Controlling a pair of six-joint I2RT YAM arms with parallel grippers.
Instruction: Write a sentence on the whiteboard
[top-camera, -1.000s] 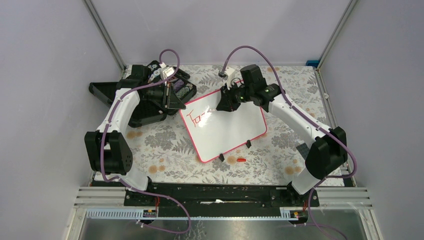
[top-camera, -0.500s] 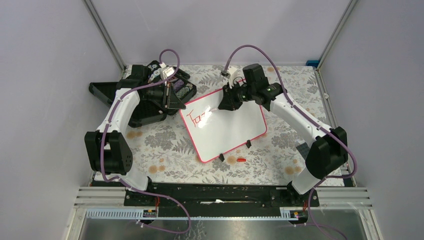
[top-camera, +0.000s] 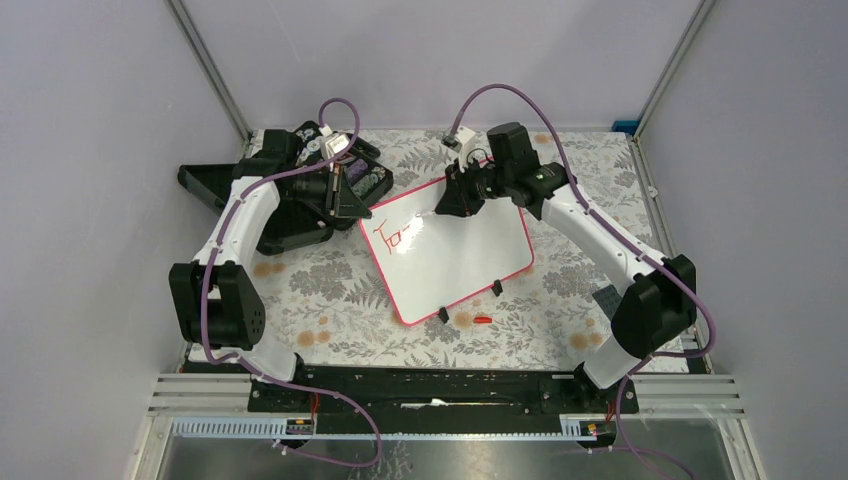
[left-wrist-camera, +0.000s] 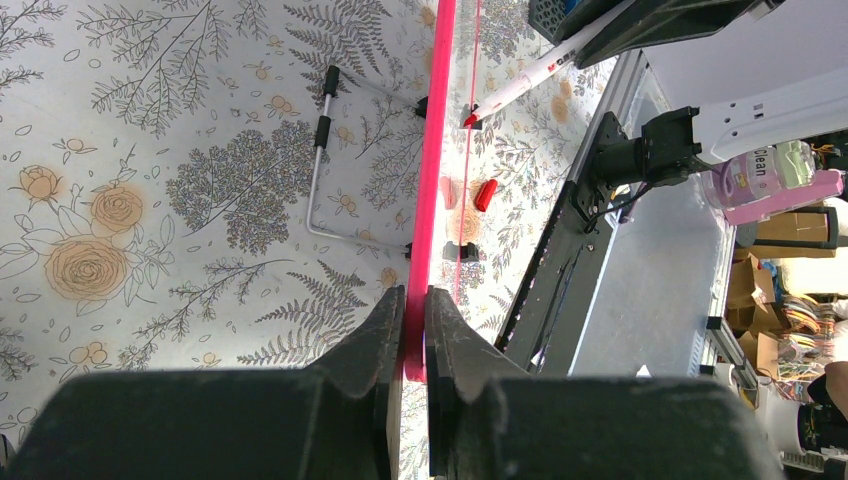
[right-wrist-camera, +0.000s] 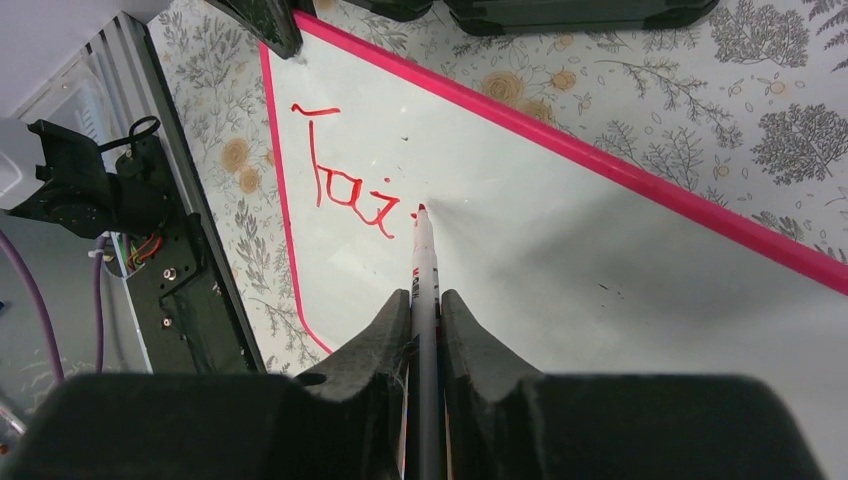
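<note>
The whiteboard (top-camera: 460, 255) lies tilted on the floral table, white with a red-pink rim (left-wrist-camera: 436, 150) and two black clip feet. Red letters (right-wrist-camera: 345, 195) are written near its far left corner. My left gripper (left-wrist-camera: 414, 300) is shut on the board's rim at that corner. My right gripper (right-wrist-camera: 425, 300) is shut on a white marker (right-wrist-camera: 424, 265) whose red tip touches the board just right of the letters. In the top view the right gripper (top-camera: 447, 208) is over the board's far edge.
A black compartment case (top-camera: 300, 185) with small items lies open at the back left, beside my left arm. A small red marker cap (top-camera: 483, 320) lies on the table in front of the board. Grey walls enclose the table.
The right gripper with the marker has shifted slightly right along the board's far edge, and the red writing has grown a little. The left arm has not moved.
</note>
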